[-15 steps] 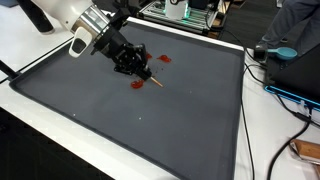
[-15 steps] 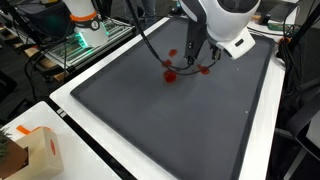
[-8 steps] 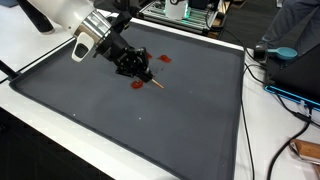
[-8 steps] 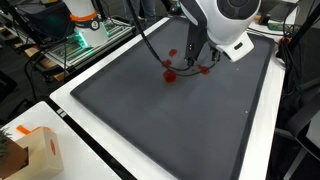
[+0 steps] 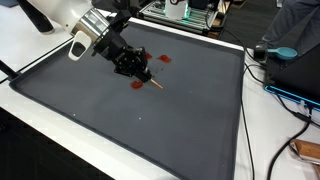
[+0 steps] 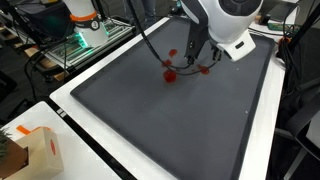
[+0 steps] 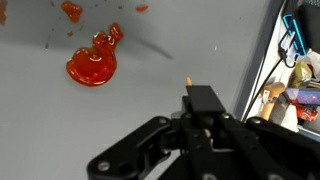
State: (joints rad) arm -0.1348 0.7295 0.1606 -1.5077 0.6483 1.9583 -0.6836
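Gripper: The gripper (image 5: 143, 70) hangs low over the mat (image 5: 185, 125) and tips down at a slant.
Jaws: In the wrist view the jaws are shut tight on a thin stick (image 7: 188, 84).
Stick: It is thin, with a pale tip. It pokes out past the gripper and points down at the mat.
Red blob: The red blob (image 7: 92, 64) lies flat on the mat. It is near the stick tip but not touching it.
Small red spots: A few small red spots (image 6: 172, 53) lie farther off on the mat.
How to do it well: I think the stick tip must go to the red blob slowly. The grip should be firm so the stick does not slip or turn. The tip should only brush the mat, not dig in.
Watch out: A hard push could bend or snap the thin stick. A fast move could smear the red stuff far over the mat.
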